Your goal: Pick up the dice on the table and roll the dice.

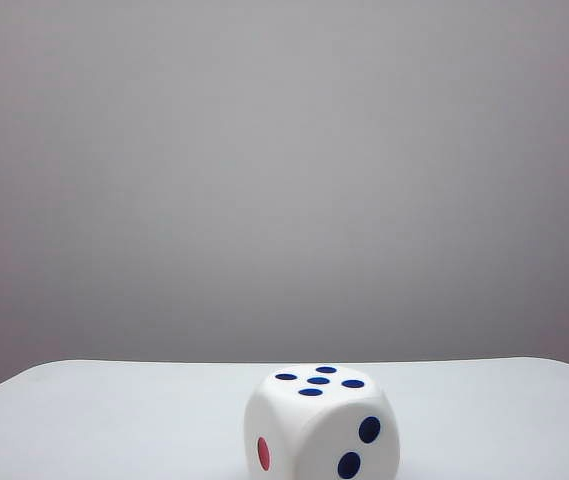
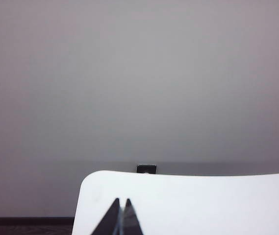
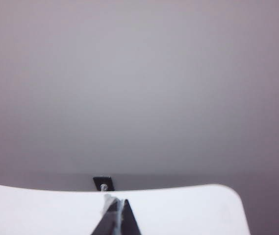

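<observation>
The dice (image 1: 321,424) rests on the white table (image 1: 114,420) at the near edge of the exterior view, five blue pips on top, a red pip on its left face and two blue pips on its right face. Neither gripper shows in the exterior view. In the left wrist view my left gripper (image 2: 121,200) is shut with nothing in it, pointing level over the table (image 2: 203,205). My right gripper (image 3: 118,200) is also shut and empty, pointing level over the table (image 3: 41,210) in its own view. The dice is out of both wrist views.
A plain grey wall fills the background of every view. A small dark fixture (image 2: 146,169) sits against the wall behind the table's far edge, seen again as a dark fixture (image 3: 103,183) in the right wrist view. The table's rounded corner (image 2: 85,183) borders dark floor.
</observation>
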